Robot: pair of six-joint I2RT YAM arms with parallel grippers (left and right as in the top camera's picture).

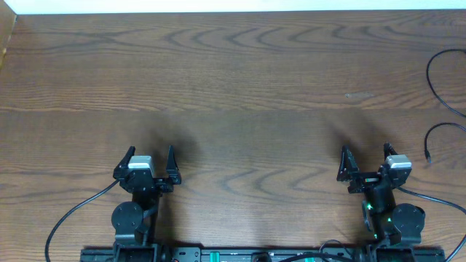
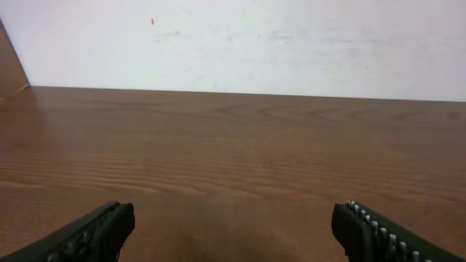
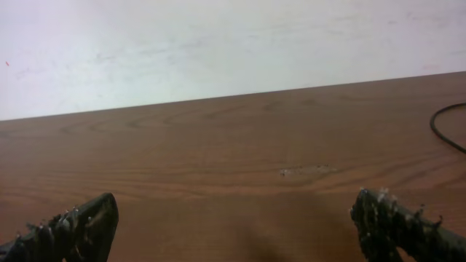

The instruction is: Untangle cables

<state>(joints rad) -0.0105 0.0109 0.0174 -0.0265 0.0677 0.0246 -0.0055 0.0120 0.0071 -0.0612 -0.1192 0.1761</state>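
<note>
Near the table (image 1: 233,87) edge lie thin cables (image 1: 427,154); my left gripper (image 1: 151,153) and right gripper (image 1: 365,151) gape empty; a nudge could drop them.

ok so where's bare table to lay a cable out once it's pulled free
Most of the table is bare: the whole stretch from the left edge across the middle, ahead of and between the left gripper and right gripper. Crowding is only at the right edge, where the cables loop just right of the right gripper.
</note>
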